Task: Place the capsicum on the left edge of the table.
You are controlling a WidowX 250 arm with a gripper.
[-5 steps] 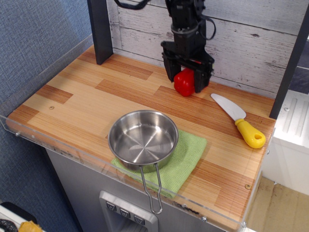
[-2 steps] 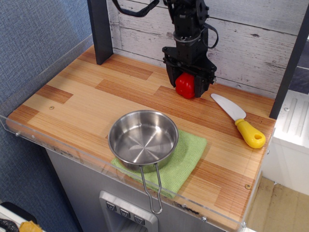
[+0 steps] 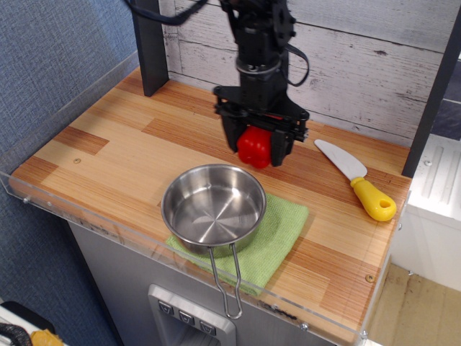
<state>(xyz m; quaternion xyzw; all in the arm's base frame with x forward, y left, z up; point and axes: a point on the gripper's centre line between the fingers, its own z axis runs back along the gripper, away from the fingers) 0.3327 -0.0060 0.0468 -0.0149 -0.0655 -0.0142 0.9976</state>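
The red capsicum (image 3: pixel 254 148) hangs between the black fingers of my gripper (image 3: pixel 256 150), which is shut on it and holds it above the wood plank table (image 3: pixel 122 137). The gripper is over the middle of the table, just behind the far rim of the steel pan (image 3: pixel 214 207). The capsicum's top is hidden by the gripper body. The table's left side lies well to the left of the gripper.
The steel pan stands on a green cloth (image 3: pixel 277 234) near the front edge, its wire handle sticking out over the acrylic rim (image 3: pixel 86 223). A yellow-handled white knife (image 3: pixel 358 180) lies at the right. A dark post (image 3: pixel 149 45) stands at the back left.
The gripper has carried the capsicum from the back of the table forward and to the left, raised off the surface. Pan, cloth and knife have not moved.
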